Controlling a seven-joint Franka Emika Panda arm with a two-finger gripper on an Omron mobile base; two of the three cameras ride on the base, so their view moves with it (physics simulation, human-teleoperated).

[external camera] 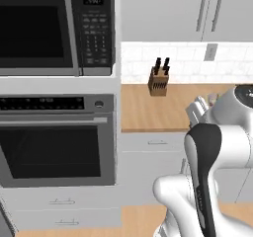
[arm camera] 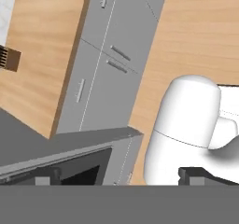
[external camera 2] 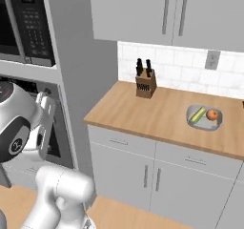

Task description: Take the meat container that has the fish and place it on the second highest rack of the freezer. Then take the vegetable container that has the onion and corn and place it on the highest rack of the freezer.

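My claw carries nothing I can see; spread or closed, can't tell. The small grey metal tray (external camera 2: 205, 117) with onion (external camera 2: 212, 114) and corn (external camera 2: 198, 115) sits on the wooden counter (external camera 2: 157, 113). I'm probably hunting the fish container first, so driving comes next.

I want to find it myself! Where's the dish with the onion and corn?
Look at the long wooden counter under the white tiled wall. Right of the knife block sits a small grey container. It alone holds food: an orange onion beside yellow-green corn.
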